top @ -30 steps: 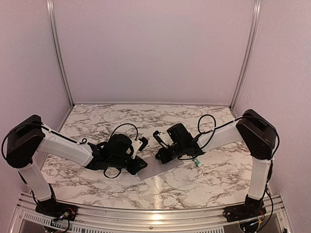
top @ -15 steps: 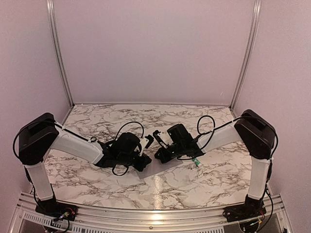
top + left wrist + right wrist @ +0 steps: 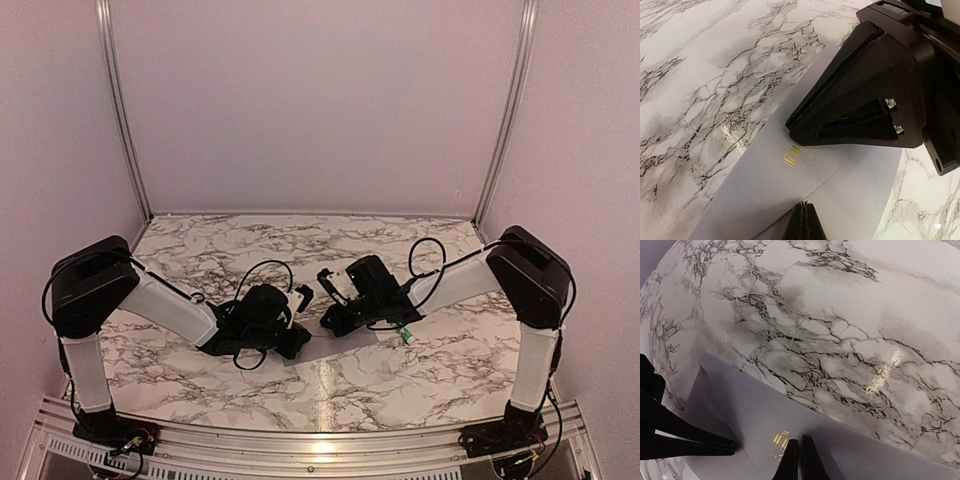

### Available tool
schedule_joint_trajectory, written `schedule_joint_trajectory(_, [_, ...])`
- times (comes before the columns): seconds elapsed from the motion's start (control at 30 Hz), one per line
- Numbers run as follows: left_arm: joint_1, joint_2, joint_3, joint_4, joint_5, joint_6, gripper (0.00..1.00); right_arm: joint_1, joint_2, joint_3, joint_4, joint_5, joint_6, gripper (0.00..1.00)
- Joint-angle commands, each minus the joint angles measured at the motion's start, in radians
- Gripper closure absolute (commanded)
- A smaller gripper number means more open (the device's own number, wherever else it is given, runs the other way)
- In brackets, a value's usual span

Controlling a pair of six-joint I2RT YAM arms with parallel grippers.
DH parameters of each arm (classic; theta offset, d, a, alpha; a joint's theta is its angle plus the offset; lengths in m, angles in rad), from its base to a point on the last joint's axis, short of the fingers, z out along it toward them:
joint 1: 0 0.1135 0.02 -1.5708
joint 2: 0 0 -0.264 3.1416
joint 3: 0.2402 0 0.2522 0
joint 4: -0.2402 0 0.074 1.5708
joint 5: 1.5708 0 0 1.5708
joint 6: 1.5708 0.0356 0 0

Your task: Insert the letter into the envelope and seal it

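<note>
- Grey paper envelope [image 3: 333, 349] is lying flat on the marble table [image 3: 200, 250] between the two arms. Its pointed flap [image 3: 782, 182] is resting down over the body, with a small gold print [image 3: 792, 153] showing on it.
- Left gripper [image 3: 804, 223] is pressing down on the envelope, its fingertips clenched together with only the flap's edge between them.
- Right gripper [image 3: 799, 461] is facing it across the flap, clenched on nothing, with its tips touching the paper just beside the gold print.
- Small green-white tube [image 3: 407, 334] is lying on the marble near the envelope's right end, beside the right arm.
</note>
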Motion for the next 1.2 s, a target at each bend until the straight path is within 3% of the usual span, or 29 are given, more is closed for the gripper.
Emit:
schedule_joint_trajectory(0.0, [-0.002,0.026,-0.040,-0.036,-0.023,-0.014,1.00,0.024,-0.040,0.004,-0.070,0.012,0.006,0.96])
schedule_joint_trajectory(0.47, [-0.002,0.016,-0.037,-0.027,-0.001,-0.015,1.00,0.048,0.000,0.007,-0.066,0.006,0.025,0.95])
schedule_joint_trajectory(0.7, [-0.002,-0.109,-0.053,-0.025,0.084,-0.026,0.96,0.048,0.012,-0.033,-0.056,0.013,0.028,0.97])
schedule_joint_trajectory(1.17, [0.039,-0.031,-0.017,-0.029,-0.027,-0.065,0.95,0.048,0.038,-0.025,-0.073,0.033,0.011,0.98])
